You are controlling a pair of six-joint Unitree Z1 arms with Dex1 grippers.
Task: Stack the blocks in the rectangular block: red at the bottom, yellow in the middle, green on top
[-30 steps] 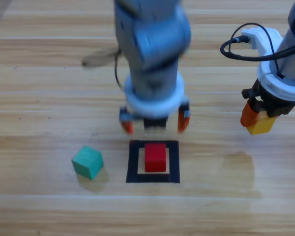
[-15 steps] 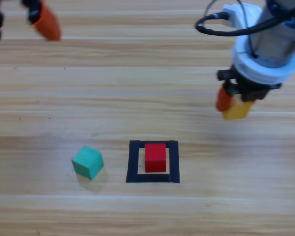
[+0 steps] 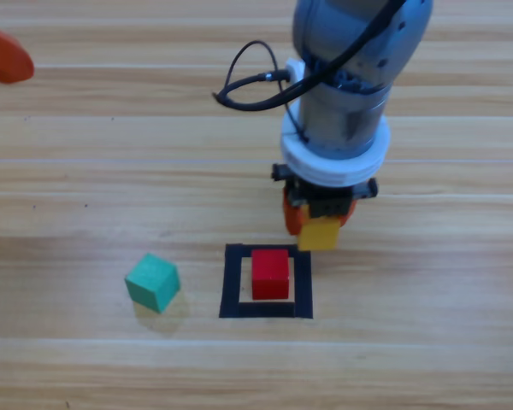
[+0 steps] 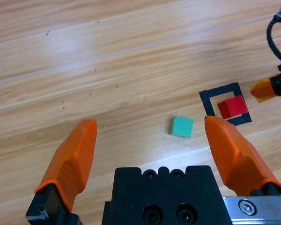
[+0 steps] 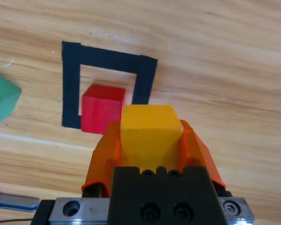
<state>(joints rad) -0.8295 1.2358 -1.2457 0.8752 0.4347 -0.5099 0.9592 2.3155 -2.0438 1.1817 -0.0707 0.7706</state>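
- Two grippers appear: my right gripper (image 3: 318,224) hangs over the middle of the wooden table (image 3: 427,282), and my left gripper (image 4: 152,140) is drawn back to the upper left corner of the high view, where only one orange tip shows.
- Right gripper: my two orange jaws are clamped on the yellow cube (image 5: 150,131), one jaw pressed against each side face; the cube's front and top faces project beyond the jaw tips in the right wrist view.
- Yellow cube, high view (image 3: 320,232): it is held just beside the far right corner of the black square frame (image 3: 232,282), overlapping that corner's outer edge, and it is not over the red cube.
- Red cube (image 3: 270,273): it rests on the wood inside the frame, apart from the yellow cube and uncovered on top.
- Right wrist view: the red cube (image 5: 103,110) lies to the left of the yellow one, inside the frame (image 5: 107,58).
- Green cube (image 3: 152,282): it sits on the table to the left of the frame, outside it, turned at an angle to the frame's sides.
- Left gripper: my jaws stand wide apart and hold nothing; between them, far off, the left wrist view shows the green cube (image 4: 182,126), and beyond the right jaw's tip the frame with the red cube.
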